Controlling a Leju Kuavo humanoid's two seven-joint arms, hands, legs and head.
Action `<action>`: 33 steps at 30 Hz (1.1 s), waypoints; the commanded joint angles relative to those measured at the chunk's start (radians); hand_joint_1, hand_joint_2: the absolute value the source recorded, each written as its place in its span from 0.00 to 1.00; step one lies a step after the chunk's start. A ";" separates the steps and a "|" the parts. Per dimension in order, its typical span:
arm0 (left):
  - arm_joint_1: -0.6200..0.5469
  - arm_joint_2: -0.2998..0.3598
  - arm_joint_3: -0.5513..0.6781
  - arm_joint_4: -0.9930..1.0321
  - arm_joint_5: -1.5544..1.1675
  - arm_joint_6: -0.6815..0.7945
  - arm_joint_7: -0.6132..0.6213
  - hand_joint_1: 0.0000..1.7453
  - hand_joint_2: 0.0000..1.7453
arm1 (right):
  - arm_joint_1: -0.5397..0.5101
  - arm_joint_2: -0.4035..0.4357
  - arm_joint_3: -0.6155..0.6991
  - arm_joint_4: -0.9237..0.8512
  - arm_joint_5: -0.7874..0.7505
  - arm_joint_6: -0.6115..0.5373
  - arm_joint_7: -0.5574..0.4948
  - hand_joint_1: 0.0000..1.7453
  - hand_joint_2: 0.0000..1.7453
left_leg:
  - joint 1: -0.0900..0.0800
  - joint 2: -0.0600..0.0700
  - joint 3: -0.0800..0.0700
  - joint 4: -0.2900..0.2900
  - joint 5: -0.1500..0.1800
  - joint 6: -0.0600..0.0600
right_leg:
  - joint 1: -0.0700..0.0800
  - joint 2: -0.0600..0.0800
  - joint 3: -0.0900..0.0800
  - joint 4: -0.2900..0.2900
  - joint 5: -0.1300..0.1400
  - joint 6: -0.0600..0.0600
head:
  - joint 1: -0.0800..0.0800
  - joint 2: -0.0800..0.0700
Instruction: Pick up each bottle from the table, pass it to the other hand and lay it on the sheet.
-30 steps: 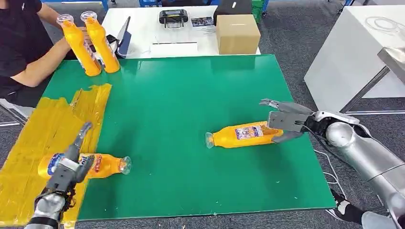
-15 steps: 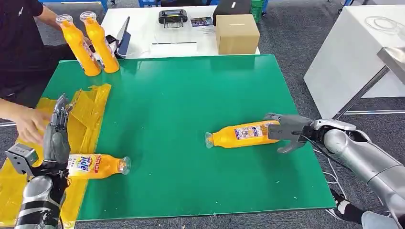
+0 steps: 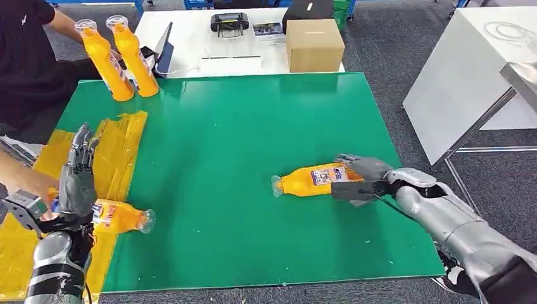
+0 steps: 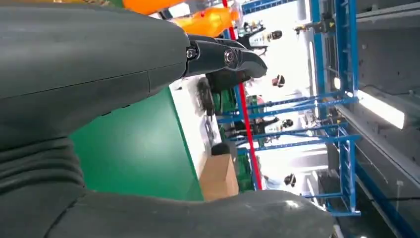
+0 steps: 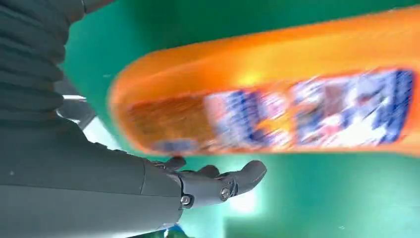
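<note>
An orange bottle (image 3: 313, 180) lies on its side on the green table (image 3: 240, 126), cap towards my left; in the right wrist view the bottle (image 5: 277, 109) is blurred. My right hand (image 3: 358, 178) straddles its base, fingers above and thumb below, with a gap still showing at the fingers (image 5: 218, 186). A second orange bottle (image 3: 120, 216) lies on the yellow sheet (image 3: 120, 142) at the table's left edge. My left hand (image 3: 78, 180) stands over it, fingers straight and apart, holding nothing. A person's forearm (image 3: 19, 177) reaches in at that bottle's base.
Two more orange bottles (image 3: 104, 60) (image 3: 136, 57) stand upright at the far left corner, beside the seated person. Behind the green table a white table carries a cardboard box (image 3: 315, 44) and a tablet (image 3: 163, 54). Another white table (image 3: 468, 69) stands to the right.
My right hand has come down and now lies around the bottle's base. The bottle on the sheet has shifted a little left, with the person's arm beside it. My left hand stays raised.
</note>
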State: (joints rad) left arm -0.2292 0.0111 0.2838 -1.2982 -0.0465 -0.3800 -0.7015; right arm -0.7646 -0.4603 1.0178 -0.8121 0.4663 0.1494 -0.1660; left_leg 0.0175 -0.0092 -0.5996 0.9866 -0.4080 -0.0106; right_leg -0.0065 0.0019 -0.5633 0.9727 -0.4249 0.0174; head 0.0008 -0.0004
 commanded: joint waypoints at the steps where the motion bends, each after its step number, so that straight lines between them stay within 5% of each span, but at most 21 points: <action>1: -0.033 -0.030 0.075 0.102 0.015 -0.045 0.003 0.00 0.00 | 0.041 0.241 -0.095 0.260 0.164 -0.090 -0.007 0.00 1.00 | 0.000 0.004 0.007 -0.002 -0.002 0.001 | 0.001 0.003 0.006 -0.003 -0.001 -0.001 | 0.000 0.000; 10: -0.061 -0.031 0.080 0.154 0.017 -0.056 0.003 0.00 0.00 | 0.044 0.304 -0.116 0.344 0.252 -0.050 -0.007 0.00 1.00 | 0.000 0.001 0.004 -0.001 -0.001 0.001 | 0.001 -0.001 0.004 -0.002 -0.001 0.000 | 0.000 0.000; 11: -0.070 -0.030 0.077 0.168 0.020 -0.060 0.003 0.00 0.00 | 0.030 0.295 -0.099 0.359 0.264 -0.010 -0.019 1.00 1.00 | 0.000 0.000 0.005 -0.001 -0.001 0.001 | 0.001 -0.001 0.005 -0.002 -0.001 0.000 | 0.000 0.000; 29: -0.087 -0.028 0.073 0.204 0.016 -0.048 0.003 0.00 0.00 | 0.011 0.277 -0.114 0.391 0.239 0.057 -0.015 1.00 1.00 | 0.000 -0.002 0.010 -0.001 0.000 0.001 | 0.000 -0.003 0.010 -0.002 -0.001 0.000 | 0.000 0.000; 33: -0.070 -0.037 0.080 0.204 0.023 -0.043 0.003 0.00 0.00 | 0.037 0.316 -0.207 0.379 0.168 -0.020 0.000 1.00 1.00 | 0.000 -0.001 0.011 -0.001 0.000 0.001 | 0.000 -0.002 0.011 -0.003 -0.001 0.000 | 0.000 0.000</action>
State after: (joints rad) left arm -0.2701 -0.0069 0.3372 -1.1670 -0.0286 -0.4303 -0.7015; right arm -0.7739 -0.1911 0.8999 -0.5047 0.7000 0.1854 -0.1866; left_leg 0.0175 -0.0088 -0.5910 0.9866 -0.4081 -0.0106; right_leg -0.0069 0.0019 -0.5558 0.9721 -0.4250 0.0173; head 0.0011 -0.0004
